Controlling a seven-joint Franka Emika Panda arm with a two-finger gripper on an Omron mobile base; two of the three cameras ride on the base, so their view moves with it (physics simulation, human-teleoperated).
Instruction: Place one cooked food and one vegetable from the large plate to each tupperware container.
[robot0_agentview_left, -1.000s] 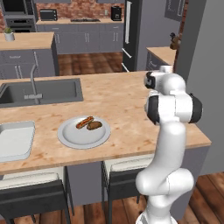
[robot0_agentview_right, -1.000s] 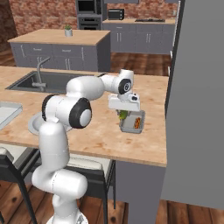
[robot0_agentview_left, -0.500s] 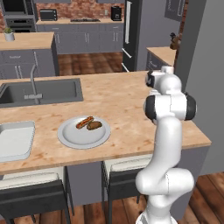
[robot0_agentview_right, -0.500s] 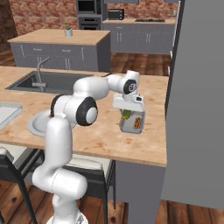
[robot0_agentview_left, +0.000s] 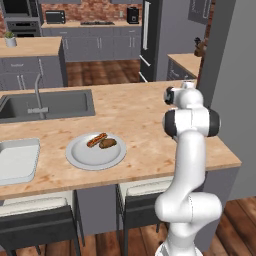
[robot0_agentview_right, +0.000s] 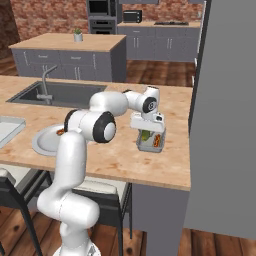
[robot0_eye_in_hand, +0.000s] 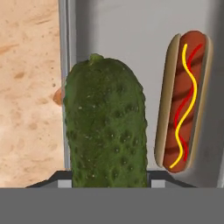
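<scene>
**Two trays, one plate: cucumber in the hand over the right tray**

Two cooked items sit on the large plate (robot0_agentview_left: 95, 151) in the left base view: a hot dog (robot0_agentview_left: 96, 139) and a brown patty-like piece (robot0_agentview_left: 107, 144), touching. The plate is on the counter (robot0_agentview_left: 140, 115), in front of the sink (robot0_agentview_left: 47, 105). One tupperware container (robot0_agentview_left: 17, 160) shows at the left edge, contents not visible from here. The arm rises at lower right and reaches away behind its own body.

Right base view: the hand (robot0_agentview_right: 148, 134) hangs just above the second tupperware container (robot0_agentview_right: 150, 141), near the counter's right end, well apart from the plate. Green and orange-red show inside the tray. The first tray's corner shows at the far left.

Hand view: one cucumber (robot0_eye_in_hand: 105, 131), dark green and bumpy, sits between the fingers, which are closed most of the way on its near end. It hangs over the tray floor, just beside the left wall. One hot dog in a bun with a mustard line (robot0_eye_in_hand: 183, 100) lies flat in the tray on the right, apart from the cucumber.

Handling, judged: the cucumber looks stiff, fairly light and round, so it may roll or slip; gripping across the middle seems safer than at an end. The hot dog bun looks soft, so it is best pinched across its width, gently.

Count: 2 trays, 1 plate, 2 hot dogs, 1 patty, 1 cucumber.
</scene>
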